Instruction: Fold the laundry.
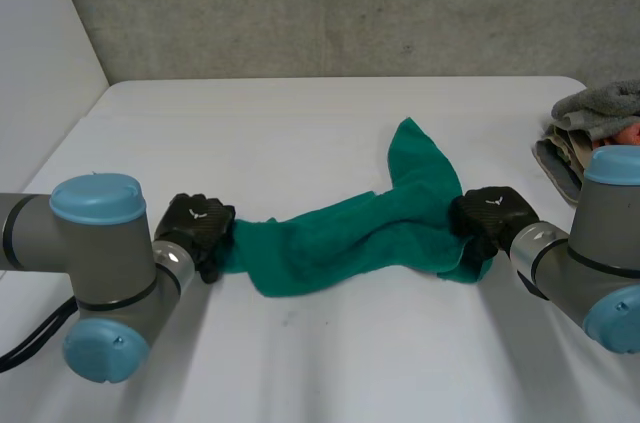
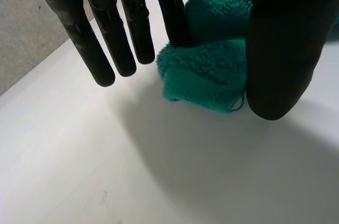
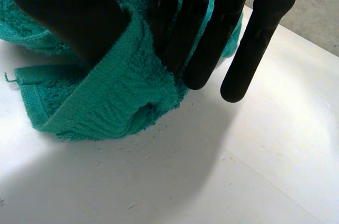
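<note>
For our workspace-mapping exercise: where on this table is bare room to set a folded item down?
Free: the wide strip between the green towel and the back wall, and the near strip in front of the towel. Crowded: the right edge, by the laundry pile.

Overhead; wrist views close, towel (image 1: 340, 238) seemingly shared

The towel (image 1: 340, 238) is plain teal-green, the table (image 1: 300, 133) white, the piled cloths (image 1: 600, 108) grey, tan and orange.
</note>
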Controlling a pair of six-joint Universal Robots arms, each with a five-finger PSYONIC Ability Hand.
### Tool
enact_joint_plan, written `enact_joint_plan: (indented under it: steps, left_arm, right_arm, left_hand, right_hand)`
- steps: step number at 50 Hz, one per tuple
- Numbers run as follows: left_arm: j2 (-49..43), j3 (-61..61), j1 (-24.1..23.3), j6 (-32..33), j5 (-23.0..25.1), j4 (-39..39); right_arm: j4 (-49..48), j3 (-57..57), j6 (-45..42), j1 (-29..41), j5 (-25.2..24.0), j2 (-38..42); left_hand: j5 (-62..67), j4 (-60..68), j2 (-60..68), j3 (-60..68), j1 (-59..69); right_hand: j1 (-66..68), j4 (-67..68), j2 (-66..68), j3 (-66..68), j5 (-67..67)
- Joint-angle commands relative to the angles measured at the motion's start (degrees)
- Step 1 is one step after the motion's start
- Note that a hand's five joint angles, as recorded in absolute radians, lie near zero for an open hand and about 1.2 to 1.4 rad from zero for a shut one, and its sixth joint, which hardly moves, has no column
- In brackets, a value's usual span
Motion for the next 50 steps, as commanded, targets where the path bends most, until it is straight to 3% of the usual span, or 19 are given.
enact_joint_plan:
  steps: [1,7,11,12,15,19,26,30,34,42,50]
  left_arm:
    - [-1.24,1.66,0.38,0.92,0.32,0.43]
    - [-2.82,2.89,0.91,1.89,1.29,1.13]
    - [-3.97,4.04,1.35,2.59,2.51,1.48]
    - [-3.97,4.65,1.61,2.86,2.95,1.48]
    - [-2.74,5.09,2.05,2.77,2.87,1.13]
    - [4.36,3.87,2.58,1.81,1.64,-0.36]
    - [25.89,2.37,5.38,-2.85,1.72,-8.61]
    - [37.4,4.47,8.98,-5.13,4.09,-14.58]
    - [41.29,7.28,12.58,-6.02,7.08,-20.2]
    - [36.3,9.4,15.85,-5.93,9.9,-29.72]
    - [20.13,13.7,14.97,-4.61,7.44,-25.86]
  right_arm:
    - [-0.02,0.3,-0.06,-0.01,-0.01,-0.16]
    - [-0.11,0.39,-0.06,-0.18,0.08,-0.16]
    - [-0.11,0.21,0.11,-0.36,-0.09,-0.42]
    - [0.15,0.13,0.11,-0.53,-0.09,-0.86]
    - [0.41,-0.23,-0.15,-0.62,0.26,-2.26]
    - [3.39,-2.15,-1.64,-1.15,0.08,-7.62]
    - [18.41,-11.64,-11.91,-2.12,0.17,-19.66]
    - [25.62,-20.76,-18.68,-2.47,1.31,-25.46]
    - [30.45,-26.75,-22.02,-1.77,1.84,-27.23]
    - [37.07,-29.14,-33.63,-0.19,1.49,-21.18]
    - [26.72,-30.63,-31.89,1.49,5.18,-9.4]
  left_hand:
    - [10.86,10.69,10.82,10.89,10.26]
    - [15.9,15.74,15.86,15.93,15.31]
    - [28.66,28.49,28.62,28.69,28.06]
    - [45.5,45.34,45.46,45.53,44.91]
    - [45.67,45.51,45.63,45.7,45.08]
    - [45.67,45.51,45.63,45.7,45.08]
    - [45.67,45.51,45.63,45.7,45.08]
    - [45.67,45.51,45.63,45.7,45.08]
    - [45.67,45.51,45.63,45.7,45.08]
    - [45.67,45.51,45.63,45.7,45.08]
    - [45.67,45.51,45.63,45.7,45.08]
  right_hand:
    - [16.97,11.59,12.66,12.09,13.33]
    - [16.97,11.59,12.66,12.09,13.33]
    - [16.97,11.59,12.66,12.09,13.33]
    - [16.97,11.59,12.66,12.09,13.33]
    - [16.97,11.59,12.66,12.09,13.33]
    - [16.97,11.59,12.66,12.09,13.33]
    - [16.97,11.59,12.66,12.09,13.33]
    - [16.97,11.59,12.66,12.09,13.33]
    - [16.97,11.59,12.66,12.09,13.33]
    - [16.97,11.59,12.66,12.09,13.33]
    - [16.97,11.59,12.66,12.09,13.33]
